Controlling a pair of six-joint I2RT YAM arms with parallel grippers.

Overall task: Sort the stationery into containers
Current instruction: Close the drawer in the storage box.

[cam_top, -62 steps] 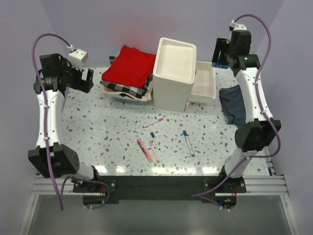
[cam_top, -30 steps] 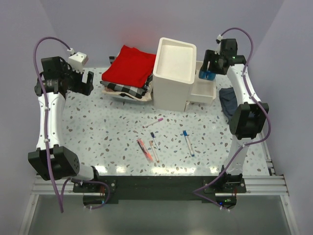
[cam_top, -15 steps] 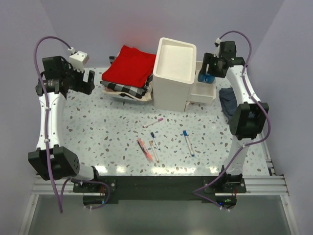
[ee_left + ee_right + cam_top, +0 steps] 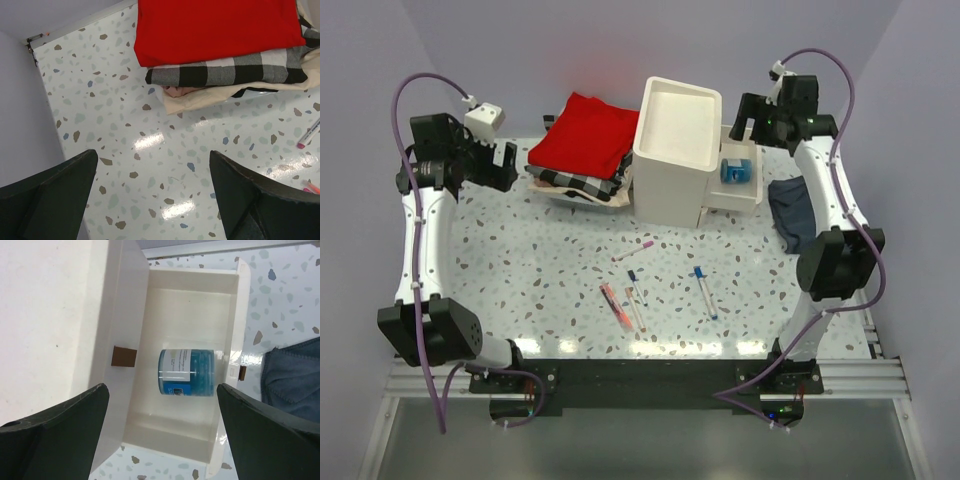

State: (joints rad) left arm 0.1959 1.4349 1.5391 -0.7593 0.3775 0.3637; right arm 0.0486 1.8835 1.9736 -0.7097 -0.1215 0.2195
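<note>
The white drawer unit stands at the back, with one drawer pulled out to its right. A blue jar lies in that drawer; in the right wrist view it rests on its side on the drawer floor. My right gripper hangs open and empty above it. Thin pens and an orange-red marker lie mid-table. My left gripper is open and empty over bare table at the far left.
A stack of red and checked folded cloths lies left of the unit and shows in the left wrist view. A dark blue-grey cloth lies right of the open drawer, also in the right wrist view.
My right gripper carried the blue jar over the open drawer, let it go there, and is now open above it. The left gripper shifted slightly right.
</note>
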